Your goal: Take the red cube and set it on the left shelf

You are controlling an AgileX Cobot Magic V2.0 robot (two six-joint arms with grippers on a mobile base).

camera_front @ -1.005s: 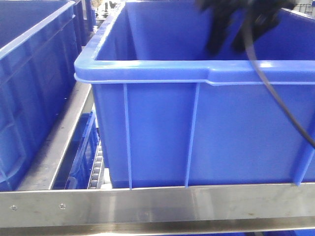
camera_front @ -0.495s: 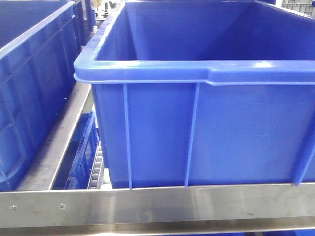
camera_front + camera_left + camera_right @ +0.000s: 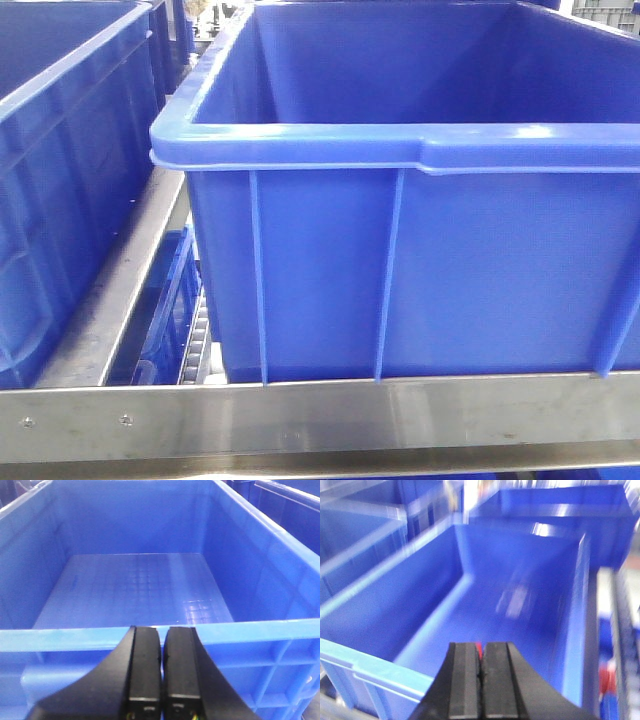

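In the right wrist view my right gripper [image 3: 481, 647] is shut, with a thin sliver of the red cube [image 3: 479, 650] showing between its fingertips. It hangs over the near rim of a large blue crate [image 3: 375, 672]; this view is blurred. In the left wrist view my left gripper [image 3: 162, 630] is shut and empty, just before the near rim of an empty blue crate [image 3: 75, 637]. The front view shows the steel shelf's front rail [image 3: 300, 415] with a blue crate [image 3: 400, 150] on it. Neither gripper shows there.
A second blue crate [image 3: 60, 150] stands at the left on the shelf, with a steel divider rail [image 3: 120, 290] and roller tracks [image 3: 195, 350] between the two. More blue crates [image 3: 560, 510] stand behind. A blurred red patch [image 3: 606, 677] shows low at the right in the right wrist view.
Two seconds ago a black gripper and its cable hung over the crate's top right in the front view. It has since moved out of that view.
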